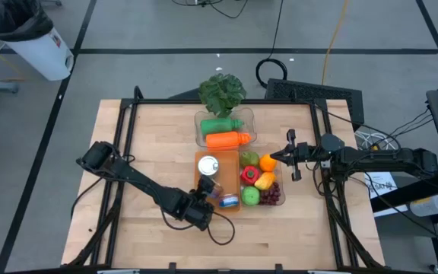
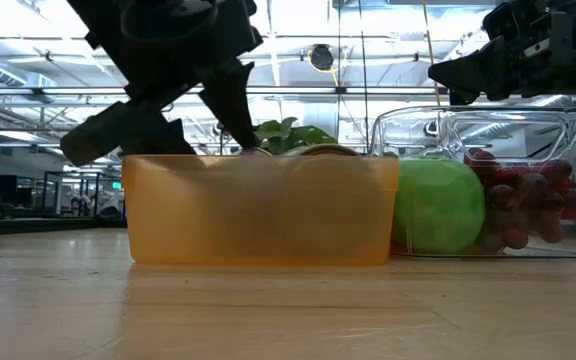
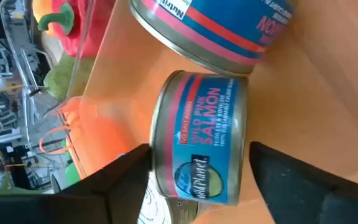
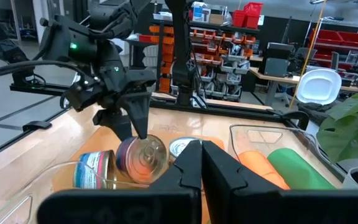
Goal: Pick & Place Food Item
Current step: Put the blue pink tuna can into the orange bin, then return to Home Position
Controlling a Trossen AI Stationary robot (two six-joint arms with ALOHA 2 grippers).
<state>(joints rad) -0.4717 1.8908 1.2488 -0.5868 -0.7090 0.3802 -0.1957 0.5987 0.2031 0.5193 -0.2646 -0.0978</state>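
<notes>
Surface: wooden surface [image 1: 143,137] in a workshop, shelving and benches beyond it.
Task item: salmon can [image 3: 199,140] lying on its side inside the orange bin [image 1: 201,171], at the bin's near end.
Left gripper: left gripper [image 3: 197,180] reaches into the bin from the near left; fingers [image 3: 291,180] stand open on either side of the can, a gap showing only on the right side, so nothing is gripped. Judged a release, or a line-up to grasp; cannot tell which.
Bin neighbours: second can [image 3: 213,28] just beside the salmon can, third can [image 1: 208,165] farther back; much free floor left.
Right of bin: clear tray [image 1: 278,176] with green apple [image 1: 250,196], red pepper [image 1: 249,174], grapes [image 1: 271,195].
Far side: clear box [image 1: 248,116] holding an orange bottle [image 1: 226,139] and green bottle [image 1: 220,125]; leafy plant [image 1: 221,91] behind.
Right gripper: right gripper [image 1: 284,157] hovers over the tray's far right, fingers closed, empty.
Obstruction: bin walls and neighbouring cans crowd the left fingers.
</notes>
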